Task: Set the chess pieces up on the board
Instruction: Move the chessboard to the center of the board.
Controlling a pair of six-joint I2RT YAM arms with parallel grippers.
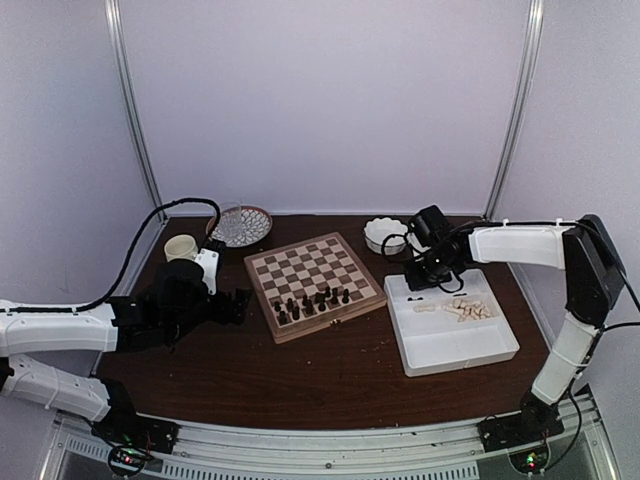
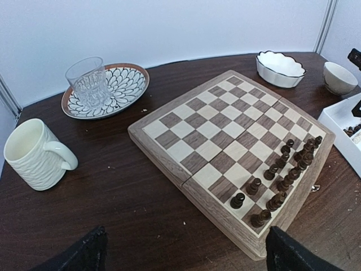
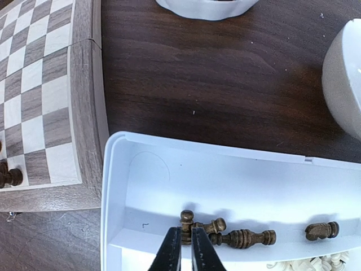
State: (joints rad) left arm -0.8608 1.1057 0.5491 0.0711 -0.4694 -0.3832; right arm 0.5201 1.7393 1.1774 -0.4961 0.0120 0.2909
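In the right wrist view my right gripper is shut on a dark pawn standing in the far left corner of the white tray. Two more dark pieces lie beside it, another dark piece lies farther right, and pale pieces show at the bottom edge. The board carries two rows of dark pieces along its near edge. My left gripper hangs open above the table just off the board's near left corner, with nothing between its fingers.
A cream mug stands left of the board. Behind it are a patterned plate with a glass on it. A white scalloped bowl and a small cup stand at the back right, beyond the tray.
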